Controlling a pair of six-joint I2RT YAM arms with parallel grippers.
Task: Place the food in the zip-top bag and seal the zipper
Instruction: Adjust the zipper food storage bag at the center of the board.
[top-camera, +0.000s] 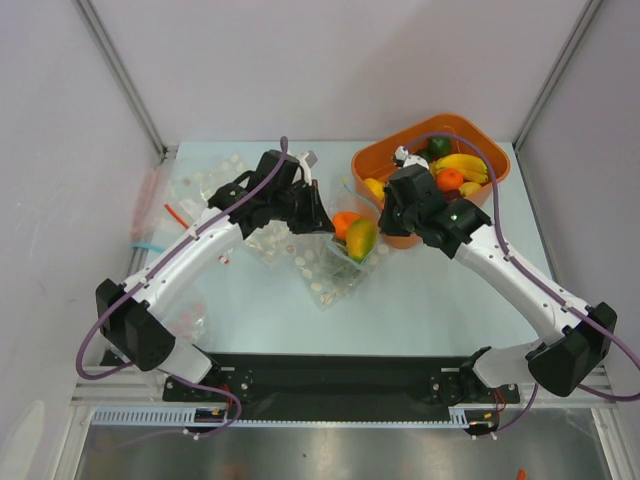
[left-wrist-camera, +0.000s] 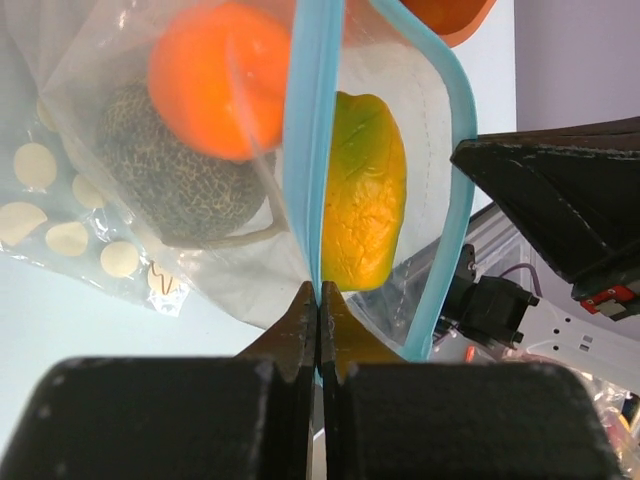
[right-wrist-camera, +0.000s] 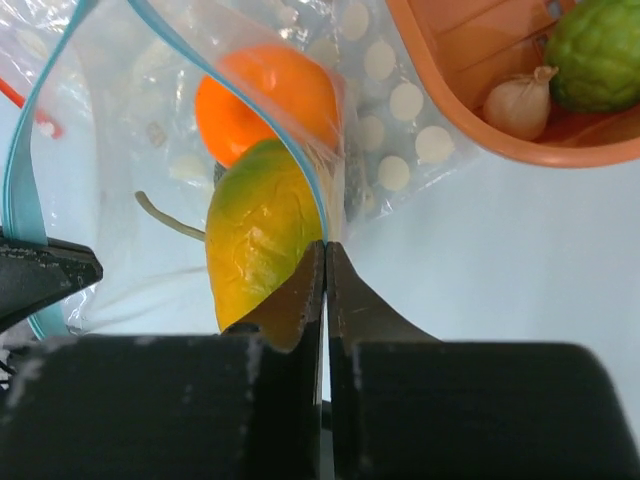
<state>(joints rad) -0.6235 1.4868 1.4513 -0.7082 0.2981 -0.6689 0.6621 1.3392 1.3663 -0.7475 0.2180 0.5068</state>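
The zip-top bag (top-camera: 340, 235) stands open between my two grippers at the table's middle. It holds an orange (left-wrist-camera: 220, 80), a grey-green bumpy ball (left-wrist-camera: 170, 185) and a yellow-red-green mango (left-wrist-camera: 362, 190). My left gripper (left-wrist-camera: 319, 292) is shut on one side of the light-blue zipper (left-wrist-camera: 310, 130). My right gripper (right-wrist-camera: 325, 248) is shut on the zipper's other side (right-wrist-camera: 300, 160), next to the mango (right-wrist-camera: 258, 240) and orange (right-wrist-camera: 265, 95). In the top view the left gripper (top-camera: 318, 213) and right gripper (top-camera: 385, 222) flank the bag's mouth.
An orange basket (top-camera: 395, 158) at the back right holds bananas (top-camera: 462, 163), an orange, a lemon (top-camera: 375, 188) and green fruit (right-wrist-camera: 600, 50). Clear bags printed with white dots (top-camera: 328, 278) lie under the bag. A red-strip bag (top-camera: 150, 195) lies at the left edge.
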